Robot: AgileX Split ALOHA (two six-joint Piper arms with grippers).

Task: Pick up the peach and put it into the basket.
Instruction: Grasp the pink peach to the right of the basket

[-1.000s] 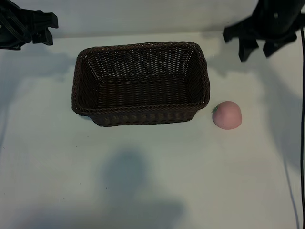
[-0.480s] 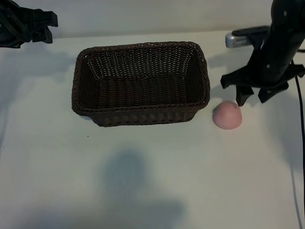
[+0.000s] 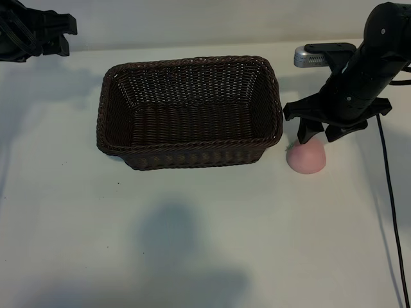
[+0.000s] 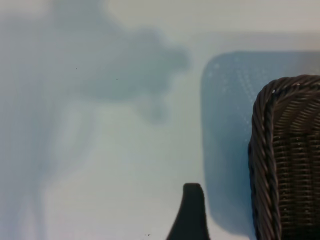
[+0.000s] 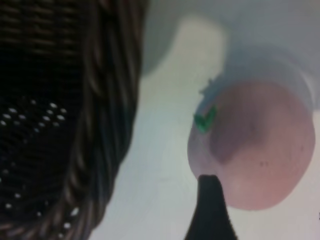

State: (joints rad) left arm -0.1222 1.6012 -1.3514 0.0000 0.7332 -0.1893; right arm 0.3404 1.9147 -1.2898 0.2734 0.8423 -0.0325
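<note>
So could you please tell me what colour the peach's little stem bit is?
Green, clearest in the right wrist view on the peach.

Matte black arms [image 3: 359, 77], silver wrist camera [image 3: 308, 58].

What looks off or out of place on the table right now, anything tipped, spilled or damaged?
Nothing stands out. The basket sits upright and intact with nothing in it, the peach rests whole on the table beside it, and the right gripper hangs open just over the peach. The left gripper is parked at the far corner.

Basket [image 4: 287, 160] corner beside tool fingertip [image 4: 192, 212] on table [image 4: 100, 165].
</note>
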